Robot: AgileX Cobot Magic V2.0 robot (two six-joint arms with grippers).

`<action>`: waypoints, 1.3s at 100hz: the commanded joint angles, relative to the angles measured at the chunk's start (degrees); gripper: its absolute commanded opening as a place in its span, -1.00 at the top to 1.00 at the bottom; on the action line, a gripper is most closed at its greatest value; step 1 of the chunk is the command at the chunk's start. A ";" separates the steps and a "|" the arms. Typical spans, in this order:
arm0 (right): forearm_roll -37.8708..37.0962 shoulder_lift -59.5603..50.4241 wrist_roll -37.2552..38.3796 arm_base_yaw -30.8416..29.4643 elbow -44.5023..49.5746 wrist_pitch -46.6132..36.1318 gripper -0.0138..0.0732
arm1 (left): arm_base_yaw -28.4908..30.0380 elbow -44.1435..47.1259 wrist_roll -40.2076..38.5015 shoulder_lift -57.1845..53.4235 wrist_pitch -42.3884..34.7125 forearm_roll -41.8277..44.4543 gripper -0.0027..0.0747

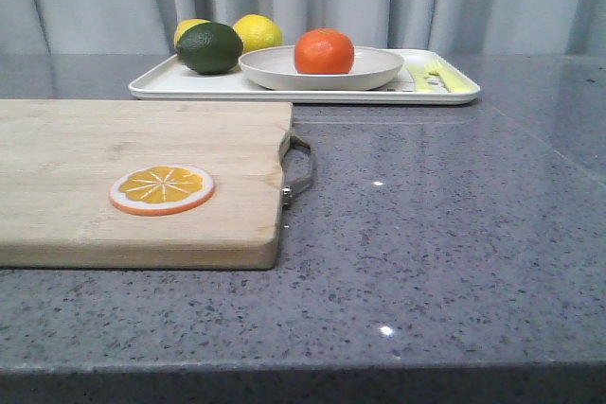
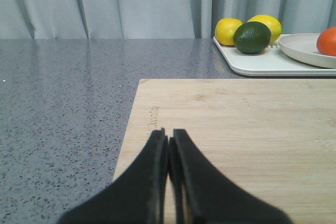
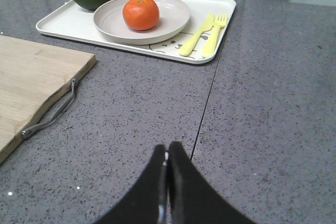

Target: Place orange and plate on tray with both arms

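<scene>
Front view: I saw the orange (image 1: 324, 51) sitting in the plate (image 1: 321, 70), and the plate sat on the tray (image 1: 303, 86) at the far side of the grey surface (image 1: 445, 234). Two lemons (image 1: 258, 32) and a dark green fruit (image 1: 209, 47) were on the tray's left end, the green one in front of the lemons and just beside the plate. Yellow cutlery (image 1: 436, 76) lay on the tray's right end. A wooden cutting board (image 1: 133, 182) with a metal handle (image 1: 299, 169) lay nearer on the left, an orange slice (image 1: 162, 188) flat on it. Neither arm showed here.

Left wrist view: the left gripper (image 2: 168, 136) hung over the cutting board's near edge, its fingers (image 2: 156, 153) pressed together with nothing between them. Tray, lemons, green fruit, plate rim and part of the orange showed well apart from it.

Right wrist view: the right gripper (image 3: 167, 149) was over bare surface, fingers (image 3: 178, 166) pressed together, holding nothing. I saw the orange (image 3: 140, 12) in the plate (image 3: 142, 18) on the tray (image 3: 136, 19), a yellow knife (image 3: 197, 35) and fork (image 3: 214, 35) beside the plate, all well apart from the fingers.
</scene>
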 commanded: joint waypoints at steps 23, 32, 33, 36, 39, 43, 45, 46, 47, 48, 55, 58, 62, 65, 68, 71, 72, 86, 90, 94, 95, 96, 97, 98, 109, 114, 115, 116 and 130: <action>-0.25 0.44 -0.48 -0.21 -1.39 -4.70 0.86 | 0.21 0.43 -0.62 -1.84 -4.17 -0.06 0.98; -0.25 0.44 -0.48 -0.21 -1.39 -4.70 0.86 | 0.21 0.43 -0.62 -1.84 -4.17 -0.06 0.98; -0.25 0.44 -0.48 -0.21 -1.39 -4.70 0.86 | 0.21 0.43 -0.62 -1.84 -4.17 -0.06 0.98; -0.25 0.44 -0.48 -0.21 -1.39 -4.70 0.86 | 0.21 0.43 -0.62 -1.84 -4.17 -0.06 0.98; -0.25 0.44 -0.48 -0.21 -1.39 -4.70 0.86 | 0.21 0.43 -0.62 -1.84 -4.17 -0.06 0.98; -0.25 0.44 -0.48 -0.21 -1.39 -4.70 0.86 | 0.21 0.43 -0.62 -1.84 -4.17 -0.06 0.98; -0.25 0.44 -0.48 -0.21 -1.39 -4.70 0.86 | 0.21 0.43 -0.62 -1.84 -4.17 -0.06 0.98; -0.25 0.44 -0.48 -0.21 -1.39 -4.70 0.86 | 0.21 0.43 -0.62 -1.84 -4.17 -0.06 0.98; -0.25 0.44 -0.48 -0.21 -1.39 -4.70 0.86 | 0.21 0.43 -0.62 -1.84 -4.17 -0.06 0.98; -0.25 0.44 -0.48 -0.21 -1.39 -4.70 0.86 | 0.21 0.43 -0.62 -1.84 -4.17 -0.06 0.98; -0.25 0.44 -0.48 -0.21 -1.19 -4.77 0.86 | 0.21 0.43 -0.62 -1.84 -4.17 -0.06 0.98; -0.25 0.44 -0.48 -0.21 -1.13 -4.77 0.86 | 0.21 0.43 -0.62 -1.84 -4.17 -0.06 0.98; -0.25 0.44 -0.48 -0.21 -0.86 -5.12 0.86 | 0.21 0.43 -0.62 -1.84 -4.17 -0.06 0.98; -0.25 0.44 -0.48 -0.21 -0.48 -6.16 0.86 | 0.21 0.43 -0.62 -1.84 -4.17 -0.06 0.98; -0.33 0.44 -0.48 -0.21 0.03 -7.27 0.86 | 0.21 0.43 -0.62 -1.84 -4.17 -0.06 0.98; -0.67 0.32 -0.48 -0.28 1.01 -9.10 0.86 | 0.21 0.43 -0.62 -1.84 -4.17 -0.06 0.98; -0.96 0.29 -0.48 -0.33 1.24 -10.20 0.86 | 0.21 0.43 -0.62 -1.84 -4.17 -0.06 0.98; -4.38 -2.41 -0.03 -0.68 8.63 -25.41 0.86 | 0.21 0.43 -0.62 -1.84 -4.17 -0.06 0.98; -5.27 -3.83 1.17 -1.12 11.44 -29.35 0.86 | 0.21 0.43 -0.62 -1.84 -4.17 -0.06 0.98; -6.70 -5.41 2.77 -1.62 13.75 -33.25 0.86 | 0.21 0.43 -0.62 -1.84 -4.17 -0.06 0.98; -6.97 -5.67 3.14 -1.81 14.64 -33.80 0.86 | 0.21 0.43 -0.62 -1.84 -4.17 -0.06 0.98; -7.61 -5.94 3.50 -1.92 15.07 -34.81 0.86 | 0.21 0.43 -0.62 -1.84 -4.17 -0.06 0.98; -7.92 -6.46 4.24 -2.17 15.93 -35.29 0.86 | 0.21 0.43 -0.62 -1.84 -4.17 -0.06 0.98; -8.62 -6.71 4.62 -2.28 16.35 -36.16 0.86 | 0.21 0.43 -0.62 -1.84 -4.17 -0.06 0.98; -13.99 -10.45 10.30 -4.61 21.95 -39.13 0.86 | 0.21 0.43 -0.62 -1.84 -4.17 -0.06 0.98; -15.18 -11.85 11.26 -5.67 23.76 -38.90 0.86 | 0.21 0.43 -0.62 -1.84 -4.17 -0.06 0.98; -15.18 -12.23 11.25 -5.79 23.99 -38.90 0.86 | 0.21 0.43 -0.62 -1.84 -4.17 -0.06 0.98; -15.18 -12.41 11.25 -6.06 24.46 -38.90 0.86 | 0.21 0.43 -0.62 -1.84 -4.17 -0.06 0.98; -15.18 -16.12 11.25 -7.57 28.06 -38.85 0.86 | 0.21 0.43 -0.62 -1.84 -4.17 -0.06 0.98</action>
